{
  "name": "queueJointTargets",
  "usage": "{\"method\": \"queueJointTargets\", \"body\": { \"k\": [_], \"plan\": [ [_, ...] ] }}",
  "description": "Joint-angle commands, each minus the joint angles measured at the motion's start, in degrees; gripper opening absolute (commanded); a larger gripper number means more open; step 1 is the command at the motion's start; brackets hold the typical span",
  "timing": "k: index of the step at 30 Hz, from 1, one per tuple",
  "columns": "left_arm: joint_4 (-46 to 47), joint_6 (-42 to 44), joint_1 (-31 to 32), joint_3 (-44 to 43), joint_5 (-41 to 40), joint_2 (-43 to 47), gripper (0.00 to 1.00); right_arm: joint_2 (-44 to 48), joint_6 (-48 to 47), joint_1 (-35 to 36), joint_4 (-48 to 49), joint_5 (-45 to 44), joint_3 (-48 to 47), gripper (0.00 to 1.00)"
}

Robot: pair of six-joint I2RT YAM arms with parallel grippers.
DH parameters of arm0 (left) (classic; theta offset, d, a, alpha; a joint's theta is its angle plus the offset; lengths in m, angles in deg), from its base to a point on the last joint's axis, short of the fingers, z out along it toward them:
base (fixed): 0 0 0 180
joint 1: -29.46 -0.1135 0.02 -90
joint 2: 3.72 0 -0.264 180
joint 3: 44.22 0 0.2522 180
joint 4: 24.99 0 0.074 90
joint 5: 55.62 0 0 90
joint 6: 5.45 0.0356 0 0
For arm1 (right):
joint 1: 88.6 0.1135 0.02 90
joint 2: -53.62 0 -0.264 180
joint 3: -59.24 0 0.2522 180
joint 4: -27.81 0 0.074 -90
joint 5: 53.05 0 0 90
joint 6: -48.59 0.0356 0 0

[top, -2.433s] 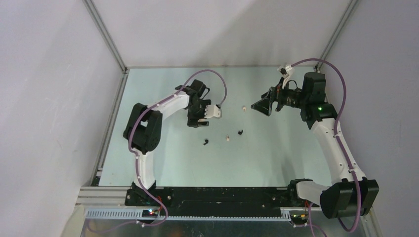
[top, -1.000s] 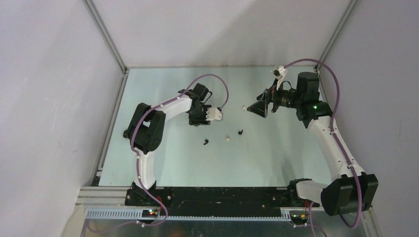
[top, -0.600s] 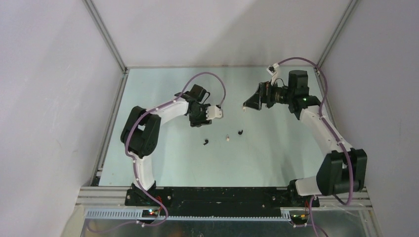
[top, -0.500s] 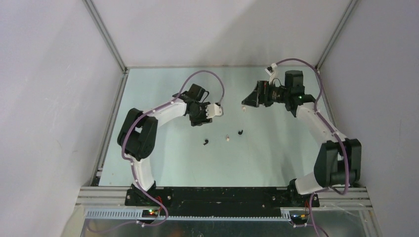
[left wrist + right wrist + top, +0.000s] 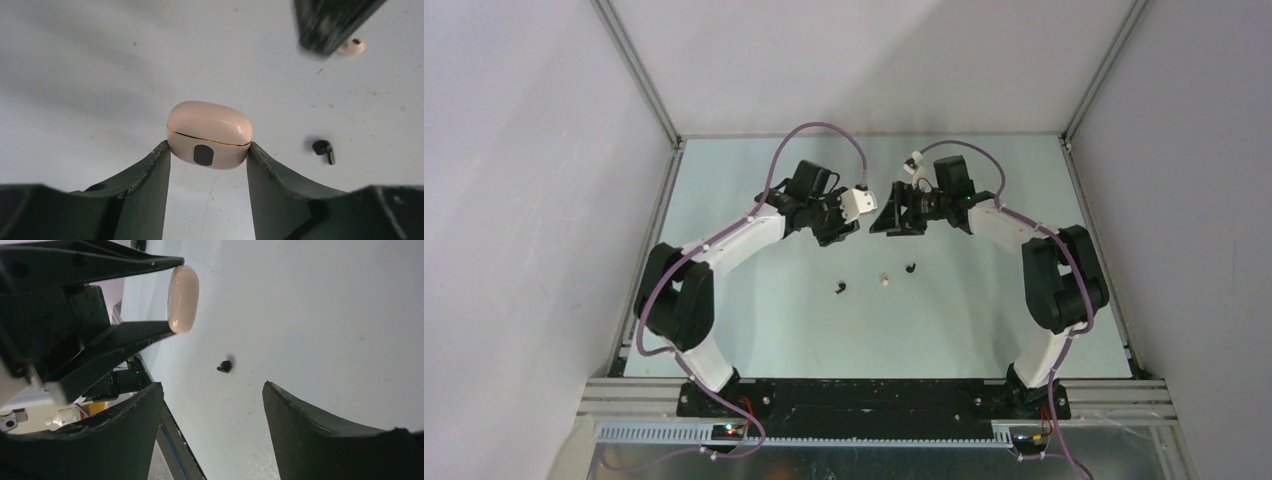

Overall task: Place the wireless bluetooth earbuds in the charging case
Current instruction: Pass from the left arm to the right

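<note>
- The charging case (image 5: pixel 209 135), cream with its lid down, is clamped between the two fingers of the left gripper (image 5: pixel 207 148).
- One case is counted.
- The right gripper (image 5: pixel 212 385) is pointed at the case from just beside it. Its jaws stand apart and nothing is held between them.
- A second ago the two grippers were well apart. The right one has since been brought close to the left one at the middle of the table (image 5: pixel 984 300), and the case has been lifted.
- Four earbuds are counted: two cream, two black.
- One cream earbud (image 5: pixel 352 46) is seen just past a blurred finger of the right gripper. It is not touched.
- The other three lie in a loose row on the base side of both sets of jaws, well apart from them: a black earbud (image 5: pixel 840 289), the other cream earbud (image 5: pixel 884 279) and the other black earbud (image 5: pixel 910 268).
- These three have not been moved since the earlier frames.
</note>
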Motion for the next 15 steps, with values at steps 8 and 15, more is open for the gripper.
{"method": "queueJointTargets", "body": {
  "k": [8, 15],
  "plan": [
    [3.17, -7.68, 5.79, 4.08, 4.95, 9.09, 0.41, -4.30, 6.44, 4.32, 9.66, 7.30, -5.42, 0.66],
    [3.39, -8.77, 6.40, 3.93, 5.54, 9.51, 0.41, -3.49, 0.00, 6.99, 2.51, 5.20, -5.42, 0.60]
  ]
}}
